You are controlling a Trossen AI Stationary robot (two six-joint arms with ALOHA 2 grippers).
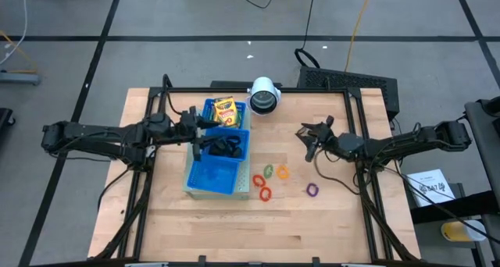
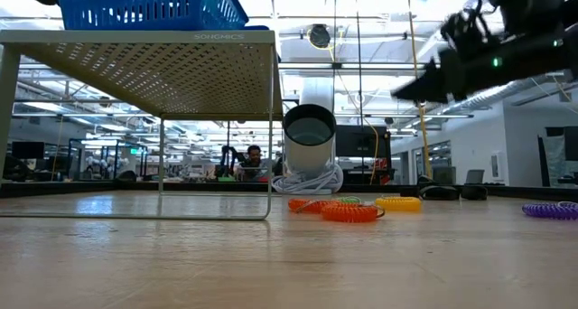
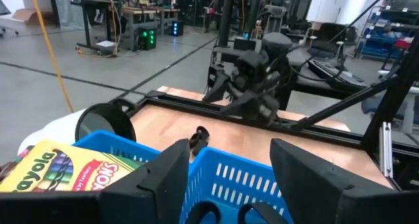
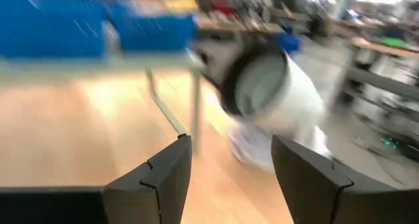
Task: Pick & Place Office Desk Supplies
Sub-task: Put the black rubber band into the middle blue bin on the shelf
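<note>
While the left arm reaches in from the table's left edge, its left gripper (image 1: 201, 138) hangs over the blue tray (image 1: 205, 183), right above the middle compartment, and the left wrist view shows its two dark fingers (image 3: 160, 178) spread apart with nothing between them. Under that gripper sit the small black clips (image 1: 227, 147), a dark heap in the middle compartment. The far compartment holds the yellow-and-green crayon box (image 1: 225, 111), lying flat, its printed lid plain in the left wrist view. The near compartment shows only bare blue floor. From table height the tray sits up on a perforated metal stand (image 2: 144, 70). Just past the tray's far corner lies the white cylinder (image 1: 264, 96), on its side, dark face turned outward. Moving right onto the open wood, the coloured rings are scattered near the tray's near right corner: a red ring (image 1: 258, 180) and another red ring (image 1: 264, 194) just beside it, a green ring (image 1: 269, 171), an orange ring (image 1: 282, 172), then a purple ring (image 1: 312, 190) apart from the rest. Above them the right gripper (image 1: 309, 140) hovers off the table, its fingers (image 4: 154, 178) parted and empty.
</note>
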